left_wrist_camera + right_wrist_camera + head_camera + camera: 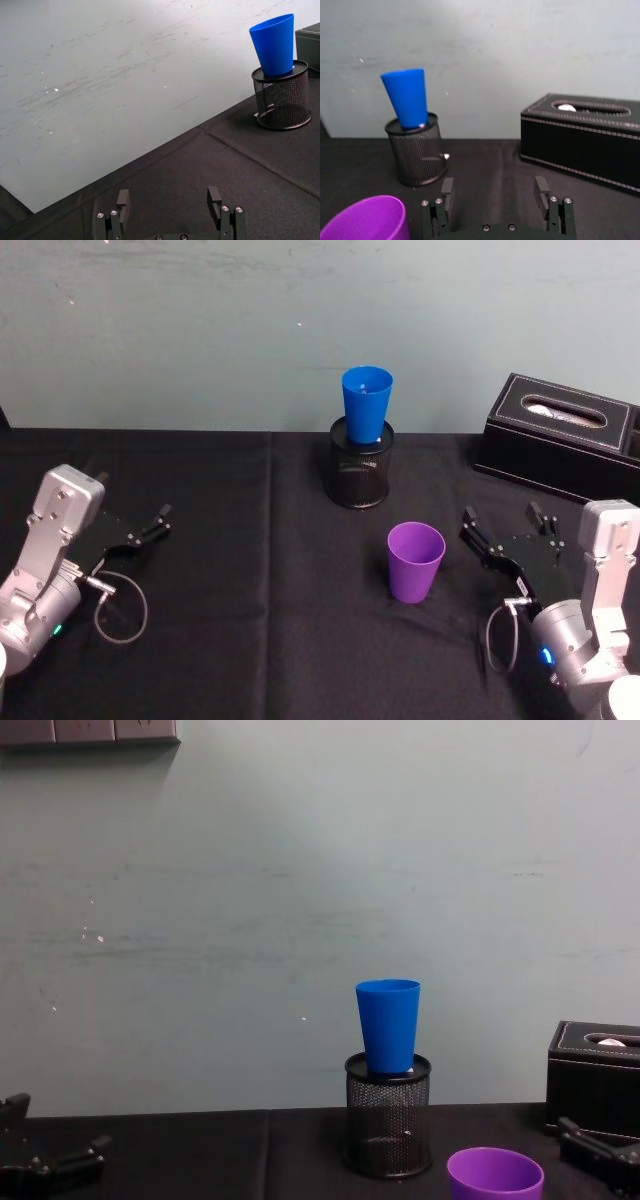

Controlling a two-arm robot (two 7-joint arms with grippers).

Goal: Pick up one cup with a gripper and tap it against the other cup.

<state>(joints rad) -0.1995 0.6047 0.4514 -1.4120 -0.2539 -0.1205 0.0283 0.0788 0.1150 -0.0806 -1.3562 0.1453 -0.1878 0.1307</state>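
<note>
The purple cup [415, 561] stands upright on the black cloth, just right of the table's middle; its rim shows in the right wrist view [365, 218] and the chest view [495, 1175]. The blue cup [366, 405] sits upright on an upturned black wire-mesh pen holder [360, 464] behind it, also seen as the blue cup [274, 44] [408, 98] [389, 1025]. My right gripper [502, 524] is open above the cloth, a short way right of the purple cup, holding nothing. My left gripper [160, 520] is open at the table's left, far from both cups.
A black tissue box [564, 435] stands at the back right, behind my right arm. The mesh pen holder [388, 1115] is close behind the purple cup. A pale wall [300, 900] rises right behind the table's far edge.
</note>
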